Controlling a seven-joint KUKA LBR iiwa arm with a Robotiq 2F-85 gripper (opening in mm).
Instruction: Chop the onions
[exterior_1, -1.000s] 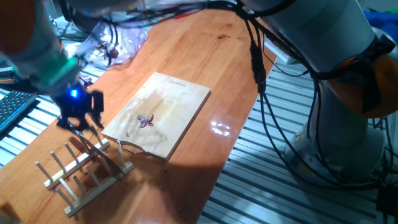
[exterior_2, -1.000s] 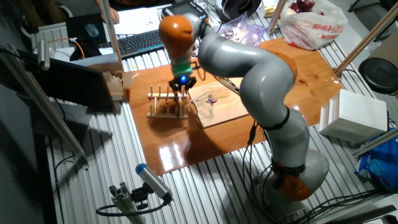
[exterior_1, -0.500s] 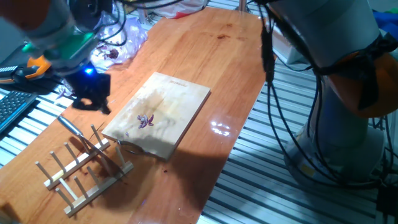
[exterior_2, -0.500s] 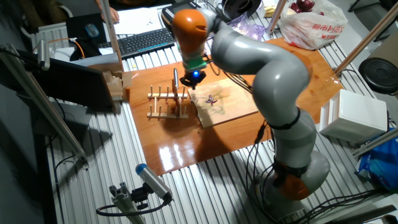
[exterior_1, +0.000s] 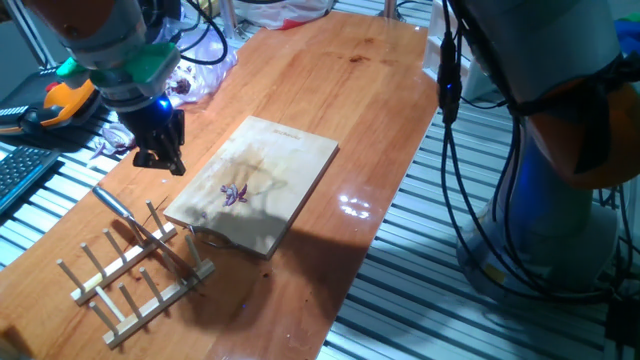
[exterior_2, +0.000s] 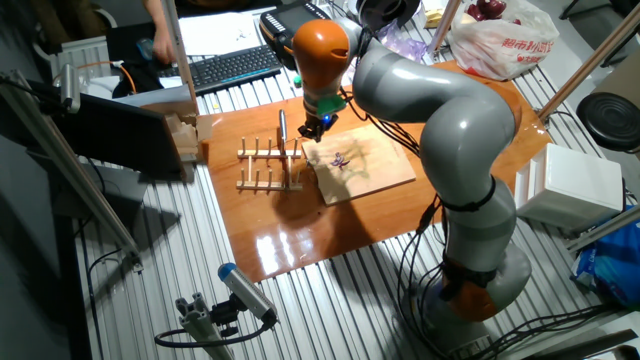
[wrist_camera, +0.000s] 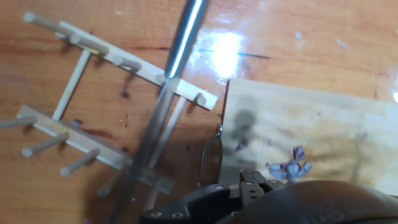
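The onions (exterior_1: 234, 195) are a few small purple bits near the left end of the pale wooden board (exterior_1: 275, 165); the hand view shows these onions (wrist_camera: 289, 167) on the board (wrist_camera: 323, 130) too. My gripper (exterior_1: 162, 162) hangs just left of the board and above the table, open and holding nothing. It hovers over the board's corner (exterior_2: 318, 124) in the other fixed view. A metal-handled knife (exterior_1: 112, 202) stands slanted in the wooden peg rack (exterior_1: 130, 268), apart from my fingers. The knife handle (wrist_camera: 185, 34) crosses the rack (wrist_camera: 93, 106) in the hand view.
A thin curved wire (wrist_camera: 210, 155) lies at the board's near edge. Clear plastic with red onion scraps (exterior_1: 195, 72) sits at the table's far left. A keyboard (exterior_2: 225, 65) and a white shopping bag (exterior_2: 498, 35) lie beyond the table. The robot's base (exterior_2: 470, 280) stands beside it.
My gripper let go of the knife in the rack, rose, and moved away from the rack toward the board. The knife stays leaning in the rack.
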